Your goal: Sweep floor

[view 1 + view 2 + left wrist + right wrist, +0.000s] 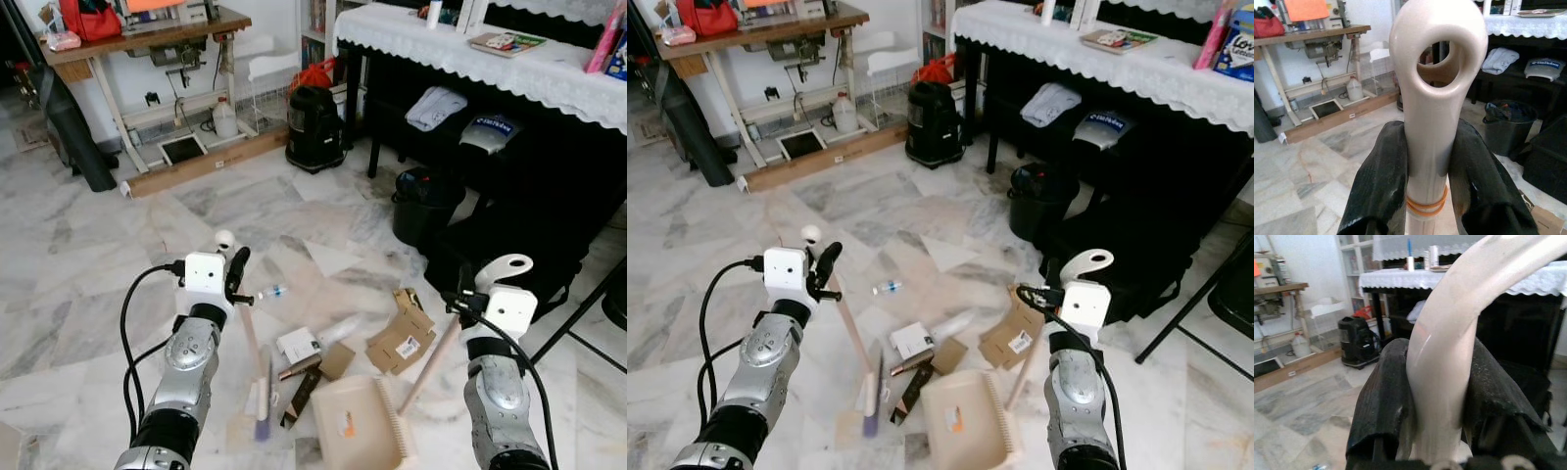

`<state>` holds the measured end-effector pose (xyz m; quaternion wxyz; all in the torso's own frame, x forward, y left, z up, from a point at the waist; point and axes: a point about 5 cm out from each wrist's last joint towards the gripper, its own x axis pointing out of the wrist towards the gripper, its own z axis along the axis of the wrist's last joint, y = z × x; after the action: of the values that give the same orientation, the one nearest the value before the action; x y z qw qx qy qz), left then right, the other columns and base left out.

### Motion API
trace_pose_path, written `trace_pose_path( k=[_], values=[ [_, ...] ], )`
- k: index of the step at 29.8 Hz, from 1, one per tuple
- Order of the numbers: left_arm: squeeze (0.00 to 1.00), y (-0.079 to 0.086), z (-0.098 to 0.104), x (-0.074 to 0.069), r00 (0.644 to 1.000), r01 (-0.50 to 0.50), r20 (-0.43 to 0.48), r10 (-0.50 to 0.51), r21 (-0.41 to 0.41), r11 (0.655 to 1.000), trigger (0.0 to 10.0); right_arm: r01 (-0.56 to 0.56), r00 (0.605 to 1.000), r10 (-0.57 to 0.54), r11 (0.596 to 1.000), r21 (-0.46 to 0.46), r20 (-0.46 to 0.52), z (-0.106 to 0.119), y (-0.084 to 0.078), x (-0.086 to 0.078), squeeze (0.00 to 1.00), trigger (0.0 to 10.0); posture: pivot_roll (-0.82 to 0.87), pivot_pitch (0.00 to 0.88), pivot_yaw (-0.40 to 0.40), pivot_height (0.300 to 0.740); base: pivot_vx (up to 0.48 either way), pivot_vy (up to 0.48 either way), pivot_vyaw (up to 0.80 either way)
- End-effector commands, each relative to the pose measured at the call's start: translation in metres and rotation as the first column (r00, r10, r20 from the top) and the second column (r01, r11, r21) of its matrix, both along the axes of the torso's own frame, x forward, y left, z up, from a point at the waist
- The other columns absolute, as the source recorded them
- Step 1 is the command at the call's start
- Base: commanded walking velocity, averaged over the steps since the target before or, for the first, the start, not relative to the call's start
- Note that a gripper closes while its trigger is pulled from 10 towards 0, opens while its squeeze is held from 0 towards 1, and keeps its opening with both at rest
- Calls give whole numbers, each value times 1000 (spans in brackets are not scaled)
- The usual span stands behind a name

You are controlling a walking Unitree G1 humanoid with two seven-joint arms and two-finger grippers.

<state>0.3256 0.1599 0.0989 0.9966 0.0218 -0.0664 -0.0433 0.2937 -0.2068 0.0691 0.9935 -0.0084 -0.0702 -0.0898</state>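
My left gripper [233, 271] is shut on the cream handle of a small broom [248, 343], whose brush end [261, 403] rests on the marble floor. In the left wrist view the black fingers [1382, 181] clamp the handle just below its looped end [1437, 63]. My right gripper [468, 302] is shut on the handle of a beige dustpan [351, 423] that lies on the floor between my arms. In the right wrist view the curved handle [1449, 347] sits between the fingers [1386, 396]. Litter lies ahead: cardboard pieces [400, 338], a white box [297, 345], a plastic bottle [272, 291].
A black bin [423, 204] and dark bags stand under the lace-covered table [460, 44] at the right. A black vacuum [313, 127] stands ahead, a sewing table [147, 44] at the back left. A folding chair leg [578, 313] crosses at the right.
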Motion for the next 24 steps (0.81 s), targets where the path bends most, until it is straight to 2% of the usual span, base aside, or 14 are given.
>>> trace_pose_path(
  k=[1,5,11,20,24],
  values=[
    [0,-2,6,2,1000,3,31,-3,-10,1000,10000,-1,999,2,1000,-8,42,9,0,4,0,10000,-113,0,25,740,0,420,-525],
    [0,-2,6,1,1000,4,30,-4,-13,1000,10000,0,999,1,999,-34,46,10,-1,3,0,10000,-113,0,25,740,0,420,-131],
    [0,-1,5,1,1000,4,29,-4,-12,1000,10000,-6,999,6,1000,-12,42,9,1,4,0,10000,-111,0,25,740,0,427,0],
    [0,-1,6,1,1000,6,30,-6,-12,1000,10000,-1,999,1,1000,-4,34,8,1,4,0,10000,-109,0,28,740,0,428,-764],
    [0,-3,5,1,999,16,32,-16,-8,1000,10000,5,999,-4,1000,-26,42,9,1,3,0,10000,-111,0,29,740,0,177,-109]
  ],
)
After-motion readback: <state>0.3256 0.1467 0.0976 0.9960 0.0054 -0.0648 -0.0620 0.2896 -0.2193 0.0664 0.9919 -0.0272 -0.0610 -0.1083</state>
